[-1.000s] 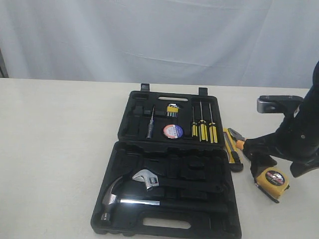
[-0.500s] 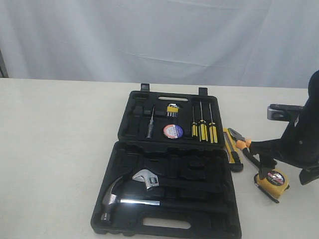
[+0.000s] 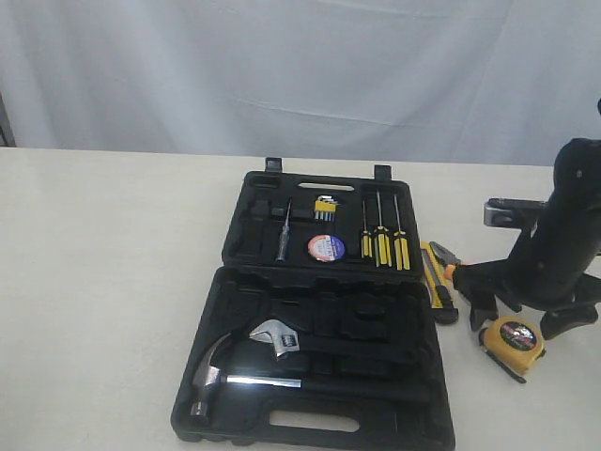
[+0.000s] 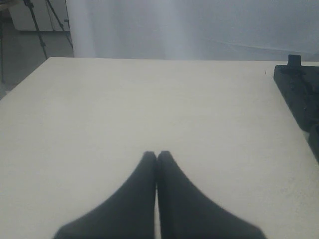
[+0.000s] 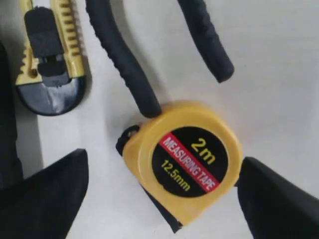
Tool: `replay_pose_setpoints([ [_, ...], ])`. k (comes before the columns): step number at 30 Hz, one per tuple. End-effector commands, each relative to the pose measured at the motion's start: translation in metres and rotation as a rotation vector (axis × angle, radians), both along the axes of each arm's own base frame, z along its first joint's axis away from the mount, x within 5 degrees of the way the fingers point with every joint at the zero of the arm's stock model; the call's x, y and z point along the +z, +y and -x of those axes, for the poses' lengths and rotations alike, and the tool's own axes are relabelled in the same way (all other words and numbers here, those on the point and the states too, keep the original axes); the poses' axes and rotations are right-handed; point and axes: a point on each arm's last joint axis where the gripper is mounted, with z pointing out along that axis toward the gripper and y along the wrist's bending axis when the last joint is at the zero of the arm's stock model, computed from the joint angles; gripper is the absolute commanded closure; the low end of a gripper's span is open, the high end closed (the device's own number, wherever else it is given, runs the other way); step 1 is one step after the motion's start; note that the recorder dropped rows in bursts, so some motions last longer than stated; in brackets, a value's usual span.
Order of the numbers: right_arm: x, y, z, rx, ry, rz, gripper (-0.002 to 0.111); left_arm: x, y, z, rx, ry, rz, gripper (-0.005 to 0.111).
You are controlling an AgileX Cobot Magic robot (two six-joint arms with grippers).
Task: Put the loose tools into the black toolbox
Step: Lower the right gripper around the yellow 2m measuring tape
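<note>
Nearest you, the front half of the black toolbox [image 3: 427, 418] already carries the hammer [image 3: 211, 371] and wrench [image 3: 274, 336] in their recesses, so leave those alone. Out on the table [image 3: 103, 282] to its right lies the yellow tape measure [image 3: 513, 337], flat with its round label facing up, which is why your right gripper [image 5: 163, 164] stands directly over it. Its fingers [image 5: 47, 199] are spread wide, one on each side of the yellow case with a gap on both sides, and they grasp nothing. From here the step in hand looks like the pick of that tape measure: you would lower and close across its body.

Mind the pliers [image 5: 124, 59] as you do. One handle tip lies against the tape measure's edge, or nearly so, and could be dragged along in the pinch. The utility knife [image 3: 438, 287] lies just beyond, beside the toolbox wall, clear of your fingers.

Further back, the black tape roll [image 3: 326, 247] already sits in the rear half next to the screwdrivers [image 3: 381, 242], so three loose tools appear left to stow.

Your left gripper [image 4: 156, 155] waits over bare table on the toolbox's other side, fingertips pressed together, carrying nothing
</note>
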Motion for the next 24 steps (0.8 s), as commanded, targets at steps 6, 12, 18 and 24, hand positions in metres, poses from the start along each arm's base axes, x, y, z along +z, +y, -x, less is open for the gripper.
replay_pose_setpoints([
  [6, 0.002, -0.004, -0.006, 0.043, -0.018, 0.015, 0.031, 0.000, 0.000, 0.000, -0.003, -0.005, 0.005, 0.107],
  [12, -0.012, -0.004, -0.006, 0.089, 0.032, -0.002, 0.031, 0.000, 0.000, 0.000, -0.003, -0.005, 0.005, 0.107],
  [18, -0.020, -0.002, -0.006, 0.108, 0.048, -0.025, 0.031, 0.000, 0.000, 0.000, -0.003, -0.005, 0.005, 0.107],
  [24, -0.022, -0.002, -0.006, 0.112, 0.055, -0.027, 0.031, 0.000, 0.000, 0.000, -0.003, -0.005, 0.005, 0.107],
])
